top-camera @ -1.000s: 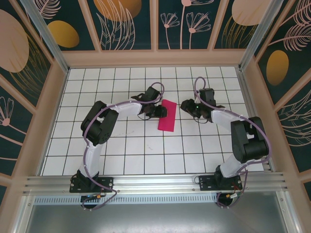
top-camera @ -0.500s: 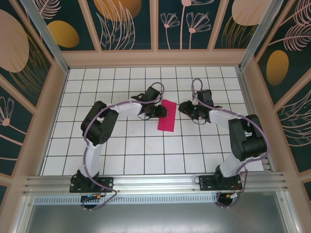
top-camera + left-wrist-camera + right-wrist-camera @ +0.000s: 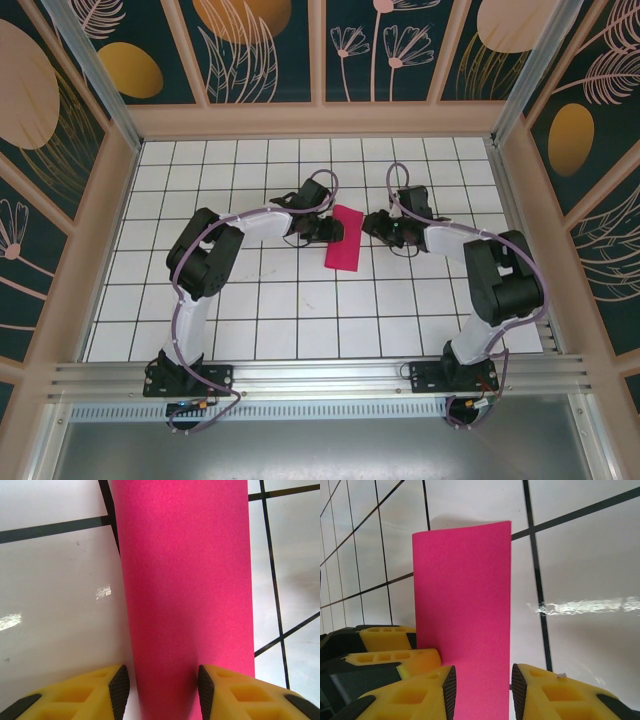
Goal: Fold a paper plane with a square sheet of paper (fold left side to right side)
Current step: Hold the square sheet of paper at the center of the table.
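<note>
On white tiles [image 3: 250, 300], the square sheet of paper [image 3: 344, 238] lay as a matte magenta rectangle. The left gripper [image 3: 160, 680] and right gripper [image 3: 481, 680] straddled it, jaws parted.

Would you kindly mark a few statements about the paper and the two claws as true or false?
1. The pink paper lies on the white tiled table. True.
2. The paper is folded into a pointed dart. False: it is a narrow rectangle.
3. The left claw has its jaws apart at the paper. True.
4. The right claw is clamped shut, far from the paper. False: its jaws stand apart, right at the paper.
</note>
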Robot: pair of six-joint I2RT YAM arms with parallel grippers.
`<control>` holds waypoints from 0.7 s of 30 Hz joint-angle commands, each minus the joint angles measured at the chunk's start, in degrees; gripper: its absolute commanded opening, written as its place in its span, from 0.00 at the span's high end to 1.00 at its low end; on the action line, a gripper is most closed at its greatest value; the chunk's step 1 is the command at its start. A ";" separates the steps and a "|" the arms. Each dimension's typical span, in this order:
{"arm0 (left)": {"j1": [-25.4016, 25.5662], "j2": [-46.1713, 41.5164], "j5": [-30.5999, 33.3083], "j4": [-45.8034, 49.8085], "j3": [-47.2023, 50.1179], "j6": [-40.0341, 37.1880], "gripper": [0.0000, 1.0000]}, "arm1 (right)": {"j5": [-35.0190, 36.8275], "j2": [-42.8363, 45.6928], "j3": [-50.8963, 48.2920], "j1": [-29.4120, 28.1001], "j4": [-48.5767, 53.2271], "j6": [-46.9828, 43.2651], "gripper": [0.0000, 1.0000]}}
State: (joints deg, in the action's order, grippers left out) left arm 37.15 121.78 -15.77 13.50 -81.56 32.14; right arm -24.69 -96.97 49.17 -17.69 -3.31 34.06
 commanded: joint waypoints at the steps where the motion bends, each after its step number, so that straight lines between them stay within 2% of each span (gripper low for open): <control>1: 0.37 2.32 1.92 2.94 1.78 -0.34 0.55 | -1.94 -2.43 2.04 -1.20 -1.96 1.69 0.64; 8: 0.36 2.33 1.96 2.85 1.84 -0.26 0.55 | -1.78 -6.32 4.70 -2.85 -1.81 1.91 0.76; 21: 0.38 2.30 2.01 2.69 1.93 -0.24 0.55 | 1.58 -11.05 5.91 -3.74 3.29 -0.25 0.79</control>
State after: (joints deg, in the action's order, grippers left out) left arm 37.15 121.78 -15.77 13.50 -81.54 32.14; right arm -24.82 -106.32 53.60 -20.91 -3.14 35.03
